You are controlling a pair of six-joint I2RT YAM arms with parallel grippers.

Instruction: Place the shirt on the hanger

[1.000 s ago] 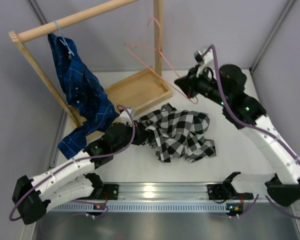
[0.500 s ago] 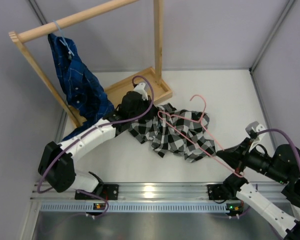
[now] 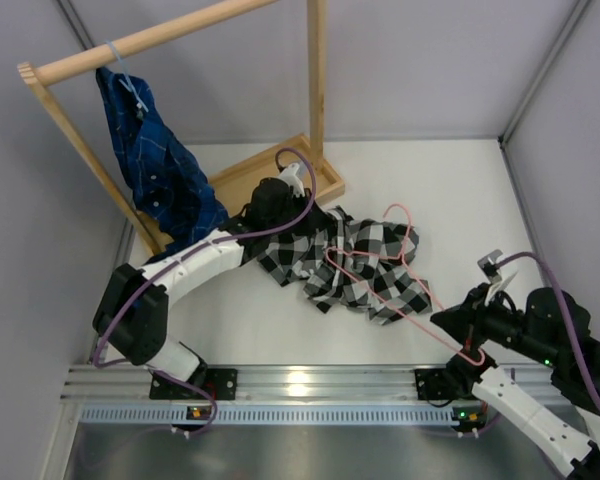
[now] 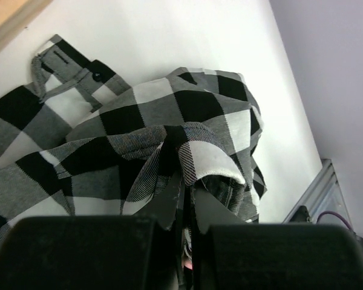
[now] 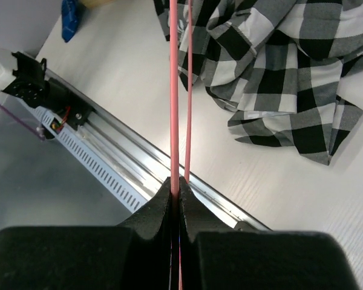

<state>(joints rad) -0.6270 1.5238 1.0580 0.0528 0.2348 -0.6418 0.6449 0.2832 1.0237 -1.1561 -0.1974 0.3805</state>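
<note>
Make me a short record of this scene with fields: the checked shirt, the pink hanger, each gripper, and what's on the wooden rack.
shirt: black-and-white checked, crumpled on the table, not on the hanger
hanger: pink wire, held at one end, reaching over the shirt
left gripper: shut on a fold of the shirt
right gripper: shut on the hanger wire
rack: wooden rail, dark blue plaid shirt hanging from it

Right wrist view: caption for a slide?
Right pincer shut on the pink hanger, wires running toward the checked shirt crumpled on the white table.
</note>
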